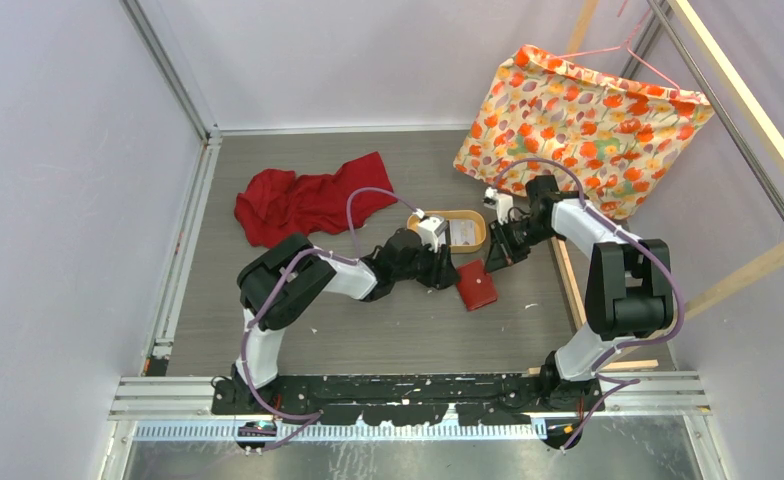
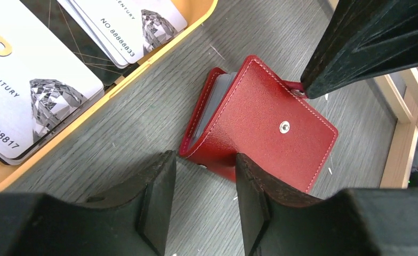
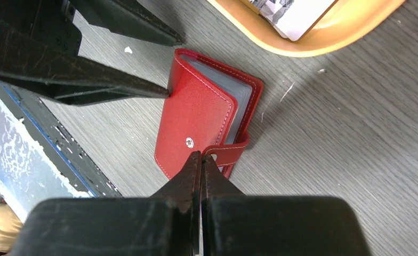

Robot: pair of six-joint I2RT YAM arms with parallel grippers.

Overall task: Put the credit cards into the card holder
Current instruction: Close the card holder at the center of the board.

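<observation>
The red card holder [image 1: 476,285] lies on the grey table just in front of the oval tan tray [image 1: 480,244], cover partly lifted over its grey pockets [image 3: 238,88]. Pale credit cards [image 2: 33,88] with dark print lie in the tray [image 2: 143,66]; more cards [image 2: 127,24] lie beside them. My left gripper [image 2: 204,165] stands open, its fingertips [image 3: 159,92] straddling the near corner of the card holder [image 2: 260,112]. My right gripper [image 3: 201,156] is shut, pinching the end of the holder's snap tab [image 3: 227,153].
A crumpled red cloth [image 1: 303,200] lies at the back left. A floral fabric bag [image 1: 578,120] hangs on a hanger at the back right. A wooden rail [image 1: 568,275] runs along the right side, and a metal rail [image 1: 418,395] along the near edge.
</observation>
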